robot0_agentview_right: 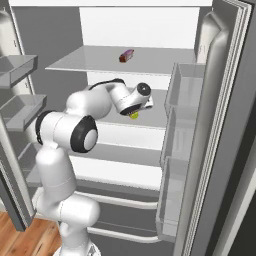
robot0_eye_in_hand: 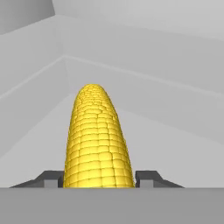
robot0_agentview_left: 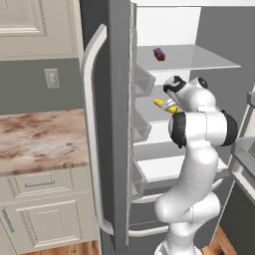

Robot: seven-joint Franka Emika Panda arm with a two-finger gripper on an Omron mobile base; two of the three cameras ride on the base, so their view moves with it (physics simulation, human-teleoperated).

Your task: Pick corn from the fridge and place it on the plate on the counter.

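The fridge (robot0_agentview_left: 107,124) stands open, its white inside and grey shelves showing. On the middle shelf (robot0_agentview_right: 152,120) lies the yellow corn (robot0_eye_in_hand: 98,140), pointing away from the hand. My gripper (robot0_eye_in_hand: 99,178) is shut on the corn, one dark fingertip pressed against each side of its near end. From the left base view the corn (robot0_agentview_left: 162,104) pokes out leftward from the gripper (robot0_agentview_left: 170,106). In the right base view only a bit of the corn (robot0_agentview_right: 134,115) shows under the hand. The marbled counter (robot0_agentview_left: 40,134) lies left of the fridge. I cannot make out the plate on it.
A small purple item (robot0_agentview_right: 126,55) lies on the shelf above. The fridge door with its long curved handle (robot0_agentview_left: 89,99) stands between the arm and the counter. Door bins (robot0_agentview_right: 182,90) flank the opening on the right, more bins (robot0_agentview_right: 17,65) on the left.
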